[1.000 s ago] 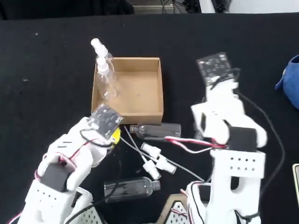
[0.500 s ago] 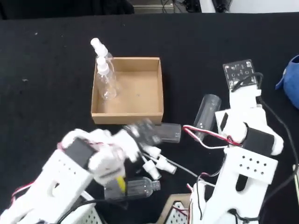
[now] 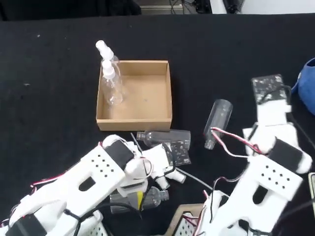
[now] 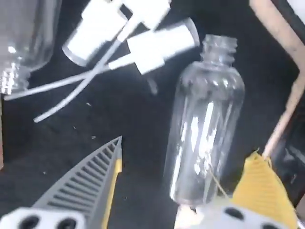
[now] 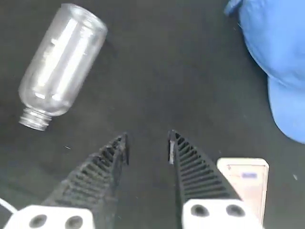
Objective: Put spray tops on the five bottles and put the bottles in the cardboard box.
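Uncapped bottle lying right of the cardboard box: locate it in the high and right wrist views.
High view: the uncapped bottle lies right of the cardboard box, neck toward the arms.
Right wrist view: the uncapped bottle lies beyond the right gripper, off to one side.
Shared landmark: the blue object.

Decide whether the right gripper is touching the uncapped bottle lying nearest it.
Apart. The right wrist view shows bare table between the right gripper and the uncapped bottle; its jaws stand open.
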Motion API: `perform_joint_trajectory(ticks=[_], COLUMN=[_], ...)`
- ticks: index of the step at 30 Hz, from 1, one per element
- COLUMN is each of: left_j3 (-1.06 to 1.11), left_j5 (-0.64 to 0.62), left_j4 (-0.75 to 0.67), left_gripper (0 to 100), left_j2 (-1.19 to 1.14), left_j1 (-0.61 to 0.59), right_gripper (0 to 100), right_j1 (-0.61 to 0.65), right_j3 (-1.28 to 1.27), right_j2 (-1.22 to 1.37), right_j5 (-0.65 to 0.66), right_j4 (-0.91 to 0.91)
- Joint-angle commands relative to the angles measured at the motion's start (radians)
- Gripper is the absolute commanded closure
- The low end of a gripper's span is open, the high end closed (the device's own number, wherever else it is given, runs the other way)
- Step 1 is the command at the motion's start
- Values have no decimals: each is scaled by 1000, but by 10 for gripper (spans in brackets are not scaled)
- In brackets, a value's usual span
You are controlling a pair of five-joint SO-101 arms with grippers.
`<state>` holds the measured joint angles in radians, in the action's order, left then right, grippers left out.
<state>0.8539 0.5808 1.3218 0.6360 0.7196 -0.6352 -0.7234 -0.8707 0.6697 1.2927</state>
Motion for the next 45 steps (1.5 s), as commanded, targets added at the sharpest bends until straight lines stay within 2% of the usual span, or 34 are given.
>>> perform_joint_trajectory(ticks=[1, 4, 11, 20, 24, 29, 33, 40, 43, 45], left_j3=[73, 124, 183, 185, 225, 305, 294, 186, 151, 128], left_j5=[-17, -20, -110, -198, -195, -158, -157, -152, -143, -87], left_j4=[-107, -150, -270, -298, -338, -374, -354, -178, -84, -11], left_gripper=[726, 726, 726, 726, 726, 727, 758, 965, 958, 953], left_j2=[-2, -11, -11, -12, -12, -8, 0, 0, 0, 0], left_j1=[15, 13, 13, 15, 15, 70, 79, 79, 79, 73], right_gripper=[871, 871, 871, 871, 871, 871, 871, 871, 871, 871], right_j1=[-101, -138, -140, -140, -140, -140, -140, -123, -92, -61], right_j3=[-2, -31, -82, -82, -84, -84, -84, -114, -133, -137], right_j2=[10, 12, 12, 12, 12, 12, 12, 10, 10, 10], right_j5=[48, 55, 55, 51, 51, 51, 48, 55, 54, 48], right_j4=[-34, -87, -109, -109, -109, -109, -107, -109, -109, -106])
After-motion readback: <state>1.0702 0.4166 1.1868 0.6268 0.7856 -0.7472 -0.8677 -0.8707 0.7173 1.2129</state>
